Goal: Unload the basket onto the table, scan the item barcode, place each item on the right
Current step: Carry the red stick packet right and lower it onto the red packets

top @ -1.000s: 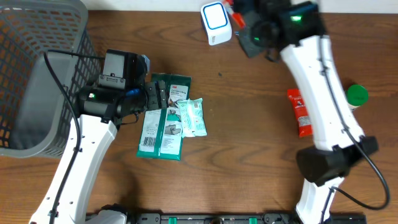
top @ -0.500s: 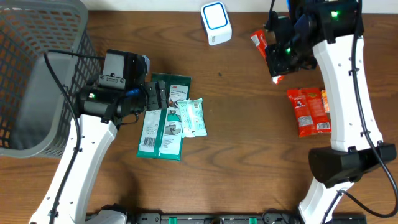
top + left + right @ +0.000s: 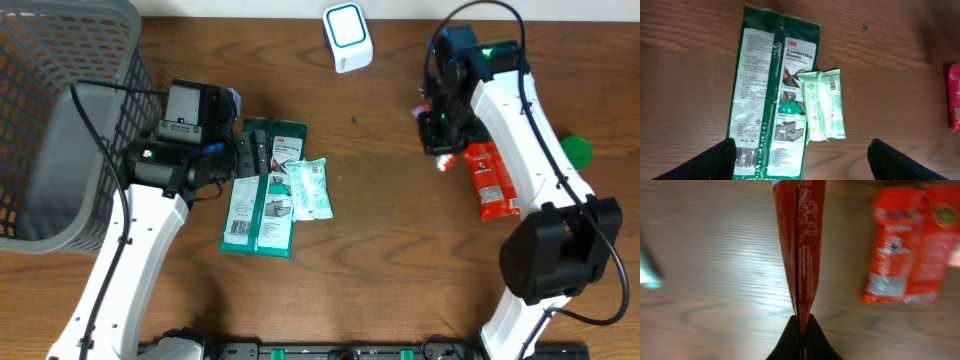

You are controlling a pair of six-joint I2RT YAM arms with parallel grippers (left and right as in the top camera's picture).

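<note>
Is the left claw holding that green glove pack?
No, the left gripper is wide open and grips nothing, and the green glove pack lies flat below it.

Overhead, the right arm (image 3: 512, 100) covers part of the red packet (image 3: 486, 182) and of a green round thing (image 3: 574, 150) at the right. The grey basket (image 3: 50, 60) runs off the upper left. In the left wrist view, the lower edge cuts the green glove pack (image 3: 767, 100). The right wrist view is blurred: the red pouch (image 3: 800, 240) shows edge-on, its top cropped and its print unreadable.

Brown wooden table (image 3: 380, 250). Lying on it: grey basket (image 3: 100, 40) left, green glove packet (image 3: 255, 215), white scanner (image 3: 348, 37), red packet (image 3: 487, 185) at right.
</note>
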